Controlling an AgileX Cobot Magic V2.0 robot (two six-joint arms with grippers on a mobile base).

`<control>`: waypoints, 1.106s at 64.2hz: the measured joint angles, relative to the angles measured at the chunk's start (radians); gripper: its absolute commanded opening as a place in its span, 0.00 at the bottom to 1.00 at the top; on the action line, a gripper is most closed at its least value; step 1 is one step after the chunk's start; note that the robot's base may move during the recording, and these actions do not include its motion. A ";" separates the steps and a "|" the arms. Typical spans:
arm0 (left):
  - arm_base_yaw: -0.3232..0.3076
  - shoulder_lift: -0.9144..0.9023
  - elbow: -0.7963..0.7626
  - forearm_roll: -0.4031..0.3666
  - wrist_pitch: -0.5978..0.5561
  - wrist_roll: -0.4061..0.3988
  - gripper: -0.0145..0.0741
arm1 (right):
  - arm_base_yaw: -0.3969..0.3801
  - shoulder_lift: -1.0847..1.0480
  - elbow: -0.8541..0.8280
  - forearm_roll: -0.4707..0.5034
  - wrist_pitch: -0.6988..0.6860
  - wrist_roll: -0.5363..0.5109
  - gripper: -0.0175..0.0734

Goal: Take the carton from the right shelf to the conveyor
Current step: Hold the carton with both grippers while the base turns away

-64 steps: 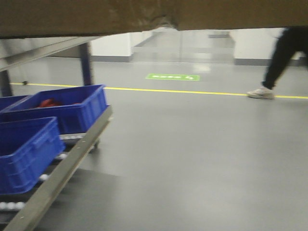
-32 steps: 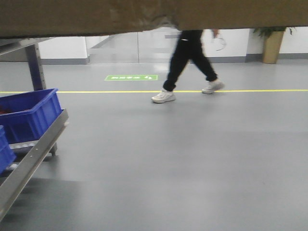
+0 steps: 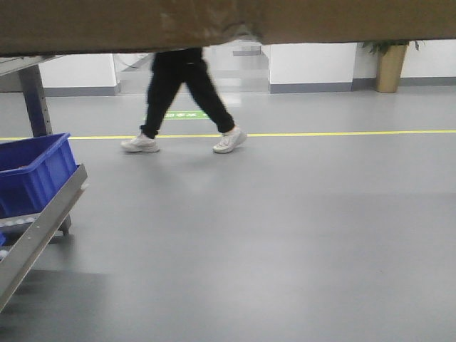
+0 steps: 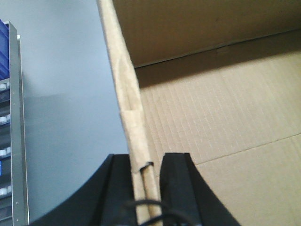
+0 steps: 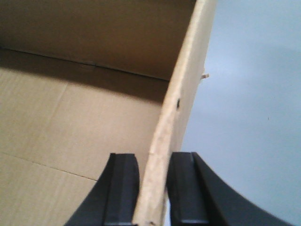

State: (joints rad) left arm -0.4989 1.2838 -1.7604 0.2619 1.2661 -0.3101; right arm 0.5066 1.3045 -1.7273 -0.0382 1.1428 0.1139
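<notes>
Carton [image 4: 211, 117] hangs in the air between my arms, clear of the right shelf [image 3: 43, 217]; conveyor not in view. Left gripper [image 4: 146, 162] is clamped on its left wall rim and right gripper [image 5: 153, 160] on the right wall rim. Plain brown corrugated board, empty, so probably light. The walls are thin and bow at the rim, so pinch deep and carry it level. Blue bin [image 3: 32, 171] is ribbed plastic, and the shelf rail is brushed steel.

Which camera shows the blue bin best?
The front-facing view: the blue bin sits in plain sight on the right shelf, at the left. The left wrist view catches only a blue sliver at its edge. The right wrist view shows none of it, just the carton.
</notes>
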 measured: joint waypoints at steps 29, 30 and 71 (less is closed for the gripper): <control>0.000 0.000 0.000 0.000 0.000 0.000 0.15 | 0.000 0.000 0.000 0.000 0.000 0.000 0.12; 0.000 0.000 0.000 0.000 0.000 0.000 0.15 | 0.000 0.000 0.000 0.000 0.000 0.000 0.12; 0.000 0.000 0.000 0.000 0.000 0.000 0.15 | 0.000 0.000 0.000 0.000 0.000 0.000 0.12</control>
State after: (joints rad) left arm -0.4989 1.2838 -1.7604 0.2619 1.2661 -0.3101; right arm 0.5066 1.3045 -1.7273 -0.0382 1.1428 0.1139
